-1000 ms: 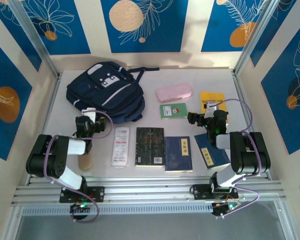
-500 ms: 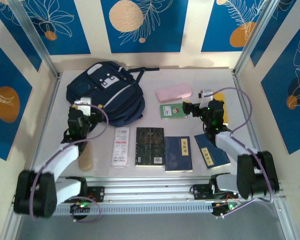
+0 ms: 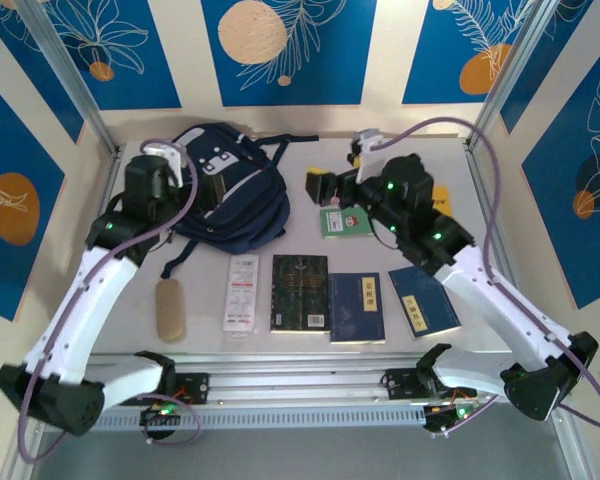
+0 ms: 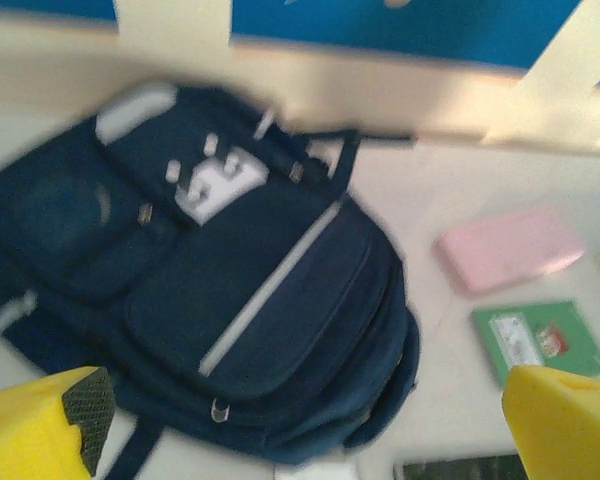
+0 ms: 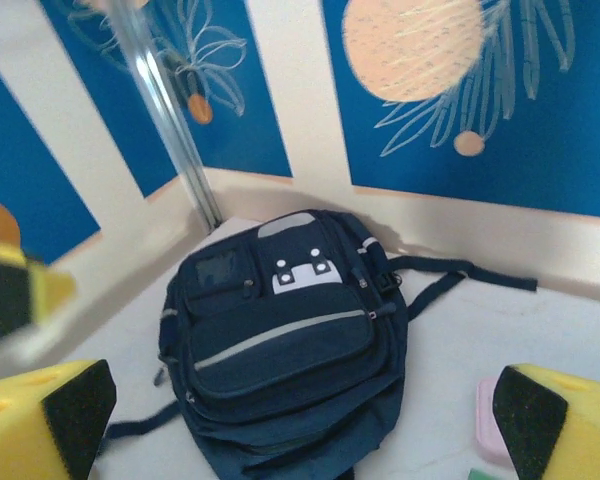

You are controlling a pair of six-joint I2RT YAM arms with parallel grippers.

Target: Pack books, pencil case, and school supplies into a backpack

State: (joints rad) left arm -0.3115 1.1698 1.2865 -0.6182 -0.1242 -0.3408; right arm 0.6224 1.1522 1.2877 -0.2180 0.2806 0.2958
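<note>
near the backpack (image 3: 242,205) | arms have stretched forward | left end effector (image 4: 302,405) wide | right end effector (image 5: 300,405) wide

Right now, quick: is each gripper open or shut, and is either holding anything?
Left gripper: open, holding nothing, pointed at the navy backpack.
Right gripper: open, holding nothing.

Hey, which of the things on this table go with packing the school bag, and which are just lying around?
For the job: backpack, pink pencil case, black book, navy book, second navy book, green book, yellow book, white packet, tan block.
Not part of it: patterned wall panels, metal rail.
</note>
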